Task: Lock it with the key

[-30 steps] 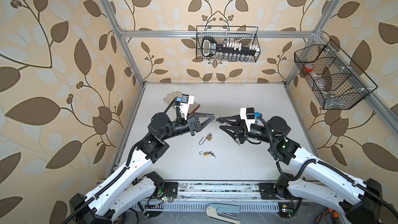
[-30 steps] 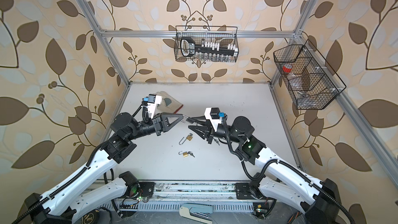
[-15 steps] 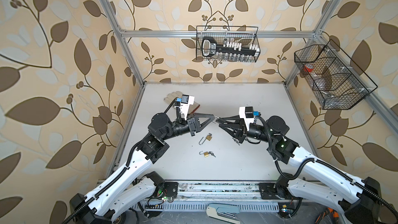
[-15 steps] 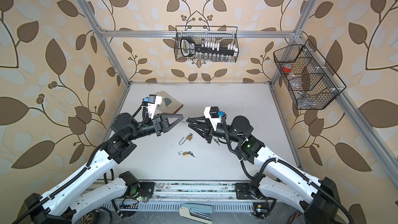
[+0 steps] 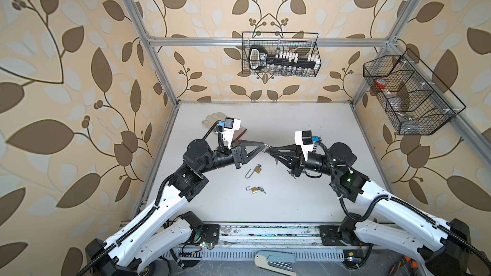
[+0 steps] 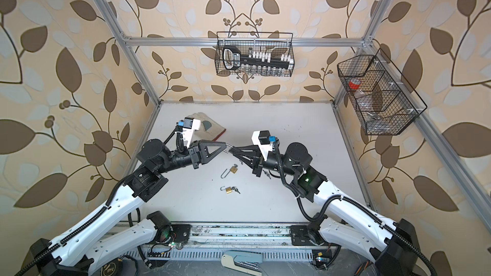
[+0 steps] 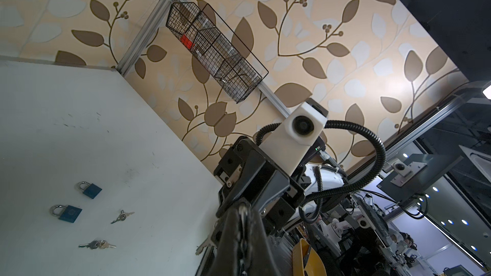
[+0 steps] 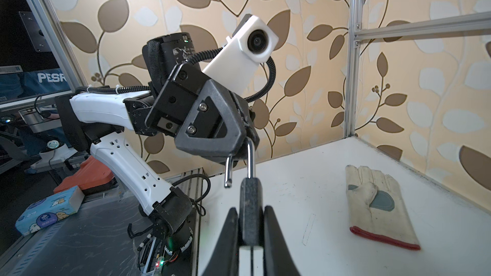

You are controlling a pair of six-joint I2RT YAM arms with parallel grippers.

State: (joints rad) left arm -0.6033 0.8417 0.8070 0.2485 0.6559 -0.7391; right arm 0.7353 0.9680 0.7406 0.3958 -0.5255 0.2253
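Count of padlocks: five.
- One dark padlock [image 8: 251, 192], off the worktop [image 5: 305, 128], in mid-air between the two arms.
- Two brass ones, shackles open, lay near the worktop's middle below the jaws: the far brass padlock [image 5: 254, 170] and the near brass padlock [image 5: 253, 190]. The near one had small keys [image 5: 262, 189] right at its body.
- Two blue ones, shackles shut, showed side by side in the left wrist view: the upper blue padlock [image 7: 89, 189] and the lower blue padlock [image 7: 67, 212].

Loose key sets beside the blue pair: two, a first key set [image 7: 122, 216] and a second key set [image 7: 97, 245].

One glove [image 8: 377, 203] lay toward the back left of the worktop. There were two wire baskets on the walls: a back basket [image 5: 281, 54] and a side basket [image 5: 409, 96].

Left jaws: together, clamped on the bend of the dark padlock's shackle [image 8: 249, 155].

Right jaws: narrow, pressed against both sides of the dark padlock's body, with no gap seen in the right wrist view. The shackle was open, its short leg clear of the body.
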